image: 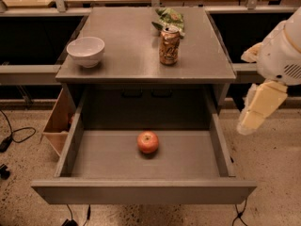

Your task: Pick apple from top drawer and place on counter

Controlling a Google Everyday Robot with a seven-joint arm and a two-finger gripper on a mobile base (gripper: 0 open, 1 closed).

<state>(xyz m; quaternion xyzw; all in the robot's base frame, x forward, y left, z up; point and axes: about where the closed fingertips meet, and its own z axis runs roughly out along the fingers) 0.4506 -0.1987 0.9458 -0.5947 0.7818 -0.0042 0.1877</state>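
Note:
The apple (147,141), small and red-orange, lies in the middle of the open top drawer (141,190), a wide shallow grey drawer pulled out toward the camera. The grey counter (131,55) sits above and behind it. My gripper (251,119) hangs from the white arm (282,51) at the right. It is outside the drawer's right wall, above the floor and well to the right of the apple, and it holds nothing.
A white bowl (86,51) stands on the counter's left side. A drink can (169,45) and a green crumpled bag (169,19) are on its right side. A tan wooden box (59,124) sits left of the drawer. Cables lie on the speckled floor.

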